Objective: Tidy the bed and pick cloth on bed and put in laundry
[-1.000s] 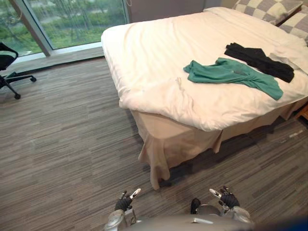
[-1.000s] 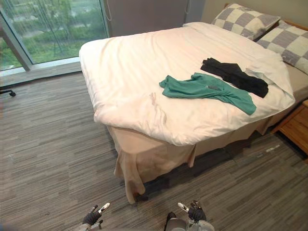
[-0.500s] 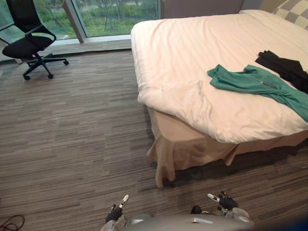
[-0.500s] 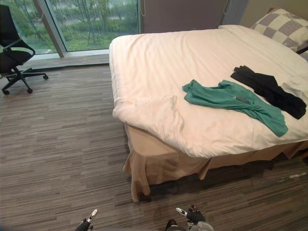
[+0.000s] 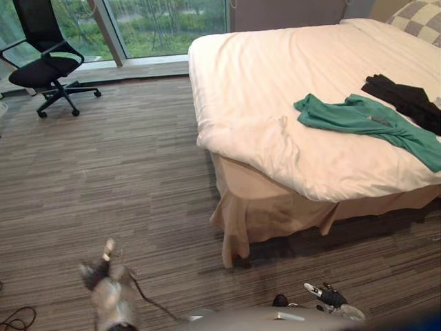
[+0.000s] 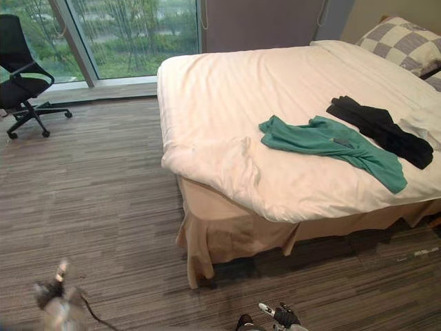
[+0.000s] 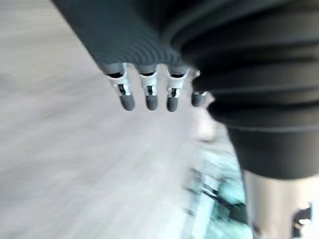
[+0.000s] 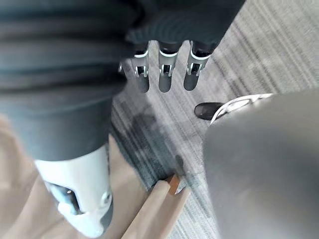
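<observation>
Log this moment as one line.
left hand open, empty | right hand open, empty | green cloth, black cloth lying on bed | neither picked yet

Green cloth (image 6: 324, 138) — on bed (image 6: 227, 89)

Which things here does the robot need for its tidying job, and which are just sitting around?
For the job:
- bed, with its checked pillow
- green cloth lying on the bed
- black cloth beside the green one

Just sitting around:
- black office chair on the floor
- window behind it
</observation>
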Available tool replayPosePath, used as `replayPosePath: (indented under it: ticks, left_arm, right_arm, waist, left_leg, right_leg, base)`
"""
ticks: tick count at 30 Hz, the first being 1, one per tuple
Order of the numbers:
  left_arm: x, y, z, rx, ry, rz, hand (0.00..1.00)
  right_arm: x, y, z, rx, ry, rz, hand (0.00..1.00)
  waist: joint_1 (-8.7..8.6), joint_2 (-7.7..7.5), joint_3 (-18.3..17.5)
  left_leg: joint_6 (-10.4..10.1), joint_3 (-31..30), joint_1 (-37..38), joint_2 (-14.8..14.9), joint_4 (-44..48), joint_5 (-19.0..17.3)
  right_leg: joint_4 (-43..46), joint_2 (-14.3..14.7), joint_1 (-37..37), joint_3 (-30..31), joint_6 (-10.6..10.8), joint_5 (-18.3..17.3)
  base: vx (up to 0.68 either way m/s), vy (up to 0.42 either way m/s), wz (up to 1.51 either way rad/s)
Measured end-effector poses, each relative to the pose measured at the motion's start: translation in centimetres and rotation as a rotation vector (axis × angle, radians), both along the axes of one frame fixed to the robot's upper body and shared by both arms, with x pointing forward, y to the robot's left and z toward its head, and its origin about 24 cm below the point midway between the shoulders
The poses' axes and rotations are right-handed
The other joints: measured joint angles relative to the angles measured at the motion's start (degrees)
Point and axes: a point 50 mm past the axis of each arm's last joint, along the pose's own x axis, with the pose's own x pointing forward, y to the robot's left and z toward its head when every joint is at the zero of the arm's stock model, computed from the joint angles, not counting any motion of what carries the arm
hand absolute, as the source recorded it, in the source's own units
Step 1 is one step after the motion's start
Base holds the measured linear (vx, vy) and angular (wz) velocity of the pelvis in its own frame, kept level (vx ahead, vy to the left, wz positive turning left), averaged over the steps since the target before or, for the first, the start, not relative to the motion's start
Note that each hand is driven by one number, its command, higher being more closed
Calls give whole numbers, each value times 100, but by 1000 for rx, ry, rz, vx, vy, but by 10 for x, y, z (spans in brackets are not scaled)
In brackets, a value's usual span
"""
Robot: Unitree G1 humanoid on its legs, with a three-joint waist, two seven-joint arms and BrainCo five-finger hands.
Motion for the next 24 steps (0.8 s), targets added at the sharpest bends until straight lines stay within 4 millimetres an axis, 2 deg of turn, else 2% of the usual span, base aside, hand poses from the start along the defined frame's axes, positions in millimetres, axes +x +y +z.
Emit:
replayPosePath:
  ticks: [2, 3, 4, 5, 6, 7, 8, 9, 11, 12, 16, 18, 20, 24]
  left_arm:
    - [36, 16, 52, 231, -56, -67, 0]
    - [47, 19, 68, 288, -78, -92, 0]
    - [66, 20, 94, 378, -107, -144, 0]
    - [83, 17, 119, 460, -129, -193, 0]
    - [92, 15, 131, 504, -143, -219, 0]
    - [107, 8, 153, 574, -174, -272, 0]
    - [117, 1, 169, 637, -192, -324, 0]
    - [123, -4, 176, 673, -196, -360, 0]
    - [135, -17, 184, 730, -171, -448, 0]
    - [138, -25, 179, 766, -155, -495, 0]
    - [141, -43, 174, 886, -180, -596, 0]
    - [144, -52, 168, 930, -146, -649, 0]
    - [147, -59, 160, 1001, -62, -691, 0]
    - [159, -69, 147, 1119, 108, -734, 0]
  right_arm:
    - [1, -10, 3, -9, -16, -38, 0]
    - [3, -12, 4, -11, -27, -51, 0]
    - [1, -15, 5, -14, -30, -71, 0]
    - [2, -17, 5, -14, -33, -78, 0]
    - [2, -17, 6, -12, -35, -90, 0]
    - [2, -18, 6, -9, -38, -110, 0]
    - [1, -19, 6, -10, -37, -123, 0]
    - [0, -20, 6, -11, -36, -129, 0]
    - [-2, -21, 5, -16, -28, -144, 0]
    - [-5, -19, 4, -16, -16, -148, 0]
    - [-19, -8, -2, 8, 29, -189, 0]
    - [-32, -2, -6, 13, 74, -204, 0]
    - [-31, -2, -6, 6, 77, -211, 0]
    - [-15, -5, -2, -11, 32, -209, 0]
  waist:
    - [-11, 76, -52]
    - [-20, 107, -40]
    - [-50, 161, -21]
    - [-89, 201, -20]
    - [-114, 223, -29]
    - [-152, 247, -28]
    - [-184, 259, -30]
    - [-225, 264, -34]
    - [-331, 265, -34]
    - [-392, 263, -33]
    - [-441, 228, -24]
    - [-455, 237, -18]
    - [-456, 233, -15]
    - [-514, 291, 138]
  left_leg:
    - [0, 69, -7, 45, -22, 15]
    - [-2, 112, 8, 50, -34, 16]
    - [-15, 157, 44, 53, -68, 24]
    - [-18, 190, 57, 54, -78, 23]
    - [-26, 205, 59, 53, -79, 18]
    - [-42, 271, 90, 50, -82, 8]
    - [-62, 348, 134, 43, -85, -4]
    - [-66, 363, 152, 38, -84, -7]
    - [-67, 506, 198, 13, -85, -8]
    - [-69, 586, 251, 7, -85, -9]
    - [-68, 661, 227, -41, -84, -9]
    - [-66, 659, 121, -61, -84, -9]
    - [-62, 677, -22, -80, -87, -10]
    - [52, 865, -470, -151, -82, 63]
  right_leg:
    - [0, 64, -73, 100, -46, 19]
    - [-1, 74, -75, 110, -50, 18]
    - [0, 92, -83, 142, -57, 16]
    - [17, 103, -95, 181, -62, 18]
    - [24, 106, -100, 196, -63, 18]
    - [24, 111, -101, 246, -64, 18]
    - [25, 113, -97, 293, -64, 18]
    - [25, 113, -92, 324, -64, 19]
    - [26, 104, -94, 435, -63, 28]
    - [26, 96, -92, 533, -62, 35]
    - [23, 106, -175, 587, -51, 47]
    - [22, 105, -286, 596, -44, 81]
    - [-2, 102, -453, 701, -49, 132]
    - [26, 69, -1027, 888, -78, 330]
  base:
    - [52, -2, -21]
    - [63, 22, -20]
    - [59, 38, -16]
    - [60, 42, -15]
    - [72, 51, -18]
    - [71, 59, -24]
    - [68, 60, -27]
    - [53, 55, -22]
    - [45, 54, -29]
    - [32, 45, -41]
    - [5, 13, -18]
    - [0, 0, 0]
    - [-62, -2, -12]
    - [-81, -18, -23]
